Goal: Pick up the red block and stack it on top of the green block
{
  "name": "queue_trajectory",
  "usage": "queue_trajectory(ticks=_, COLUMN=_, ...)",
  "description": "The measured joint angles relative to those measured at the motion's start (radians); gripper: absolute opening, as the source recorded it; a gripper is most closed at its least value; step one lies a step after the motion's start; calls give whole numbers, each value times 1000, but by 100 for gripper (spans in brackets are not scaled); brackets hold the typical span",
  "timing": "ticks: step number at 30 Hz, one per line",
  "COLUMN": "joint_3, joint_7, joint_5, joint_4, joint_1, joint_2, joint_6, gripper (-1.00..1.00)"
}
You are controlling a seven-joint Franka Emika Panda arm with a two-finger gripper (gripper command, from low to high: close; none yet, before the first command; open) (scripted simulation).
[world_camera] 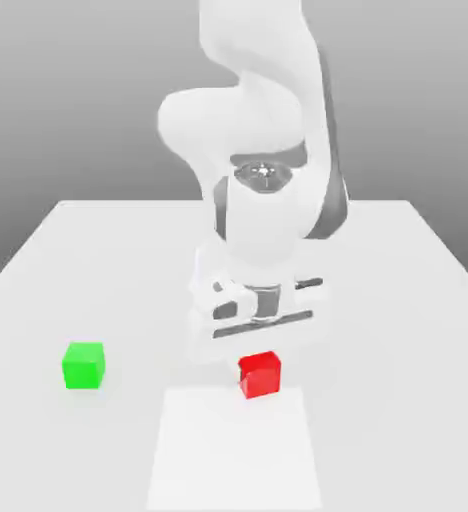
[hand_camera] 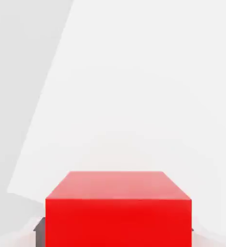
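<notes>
the small matte red cube [world_camera: 261, 374] sits on the white tabletop [world_camera: 398, 330], at the far edge of a paler rectangular patch [world_camera: 233, 450], and my claw [world_camera: 256, 362] is down over it. in the hand view the red cube [hand_camera: 118, 212] sits right up close beneath the camera, with dark fingertips [hand_camera: 38, 225] showing at its lower sides, so i judge the claw clenched on the red cube, which is not yet lifted as far as i can tell. the small matte green cube [world_camera: 83, 364] rests well apart toward the exterior view's left, about level with the red one.

to do this step well, i should confirm the grip is square on opposite faces before rising, then lift straight up so the cube does not twist or slip. i should clear the green cube's height fully before travelling across, and keep the red cube level for a flush placement.
</notes>
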Motion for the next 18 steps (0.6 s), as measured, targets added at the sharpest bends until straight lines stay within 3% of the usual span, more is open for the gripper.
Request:
queue_trajectory(ticks=6, joint_3=-50, joint_7=-103, joint_5=-52, joint_4=-6, joint_1=-56, joint_2=-136, joint_6=-126, gripper=-100)
queue_trajectory(ticks=18, joint_3=-339, joint_7=-667, joint_5=-204, joint_4=56, joint_1=-244, joint_2=-194, joint_6=-231, gripper=-100)
